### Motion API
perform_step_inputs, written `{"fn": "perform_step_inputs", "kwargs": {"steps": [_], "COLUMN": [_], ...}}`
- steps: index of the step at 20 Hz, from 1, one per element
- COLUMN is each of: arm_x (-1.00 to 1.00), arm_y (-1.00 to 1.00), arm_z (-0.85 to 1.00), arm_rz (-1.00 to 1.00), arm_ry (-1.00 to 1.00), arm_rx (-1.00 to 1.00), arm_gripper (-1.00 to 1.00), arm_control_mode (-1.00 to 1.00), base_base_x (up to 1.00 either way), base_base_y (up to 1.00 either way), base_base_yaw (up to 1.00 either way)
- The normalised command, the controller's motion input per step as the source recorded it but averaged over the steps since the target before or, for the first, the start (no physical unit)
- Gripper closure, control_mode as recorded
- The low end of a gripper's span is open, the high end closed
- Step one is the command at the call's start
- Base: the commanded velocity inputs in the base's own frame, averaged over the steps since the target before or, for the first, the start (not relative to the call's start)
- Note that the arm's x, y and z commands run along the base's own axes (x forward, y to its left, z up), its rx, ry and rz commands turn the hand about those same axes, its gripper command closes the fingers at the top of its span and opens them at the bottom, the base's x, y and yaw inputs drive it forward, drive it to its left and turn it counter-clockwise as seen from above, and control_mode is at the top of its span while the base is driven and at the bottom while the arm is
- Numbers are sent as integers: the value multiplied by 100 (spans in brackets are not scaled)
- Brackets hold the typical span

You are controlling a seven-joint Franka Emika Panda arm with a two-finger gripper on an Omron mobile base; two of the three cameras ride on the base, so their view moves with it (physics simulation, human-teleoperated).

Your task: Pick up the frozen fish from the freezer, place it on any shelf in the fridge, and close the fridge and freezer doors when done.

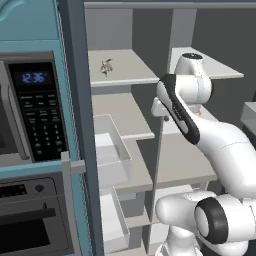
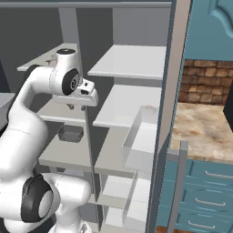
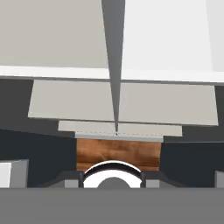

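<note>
Far left: one black microwave panel with a blue-lit clock [image 1: 37, 107], with one dark oven front [image 1: 30, 225] below it. Next, the dark grey freezer door [image 1: 76, 125], swung open and seen edge-on, with one grey vertical handle [image 1: 68, 200]. The freezer [image 1: 125, 115] shows three pale grey boards and two clear bins, the upper bin [image 1: 114, 150] hanging on the inside of the open door. There is one frozen fish [image 1: 106, 66], a tiny grey-brown spiky shape lying alone on the freezer's top board, towards its back. It sits up and to the left of the hand and well apart from it, with nothing touching it. The white arm rises from the base, bends at the elbow and folds back. That puts the gripper [image 2: 76, 103] pointing straight down in front of the vertical divider [image 3: 113, 65] between the two halves, at second-board height. The fingers read as apart, with nothing between them. One small orange thing [image 1: 198, 113] peeks out behind the arm. The fridge [image 2: 129, 107] shows three pale boards, top shelf [image 2: 132, 61] bare, and two clear bins [image 2: 141, 136]. The fridge door [image 2: 169, 113] is open, also edge-on.
</note>
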Motion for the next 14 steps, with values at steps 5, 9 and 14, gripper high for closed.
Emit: {"fn": "perform_step_inputs", "kwargs": {"steps": [5,9,14], "arm_x": [-56,-87,-70], "arm_y": [1,4,0], "arm_z": [-3,-8,-3], "arm_rz": [0,0,-1], "arm_ry": [0,0,-2], "arm_rx": [0,1,1], "arm_gripper": [-100,-100,-100], "arm_control_mode": [-100,-100,-100], "base_base_x": [0,0,0], "base_base_y": [0,0,0], "base_base_yaw": [0,0,0]}}
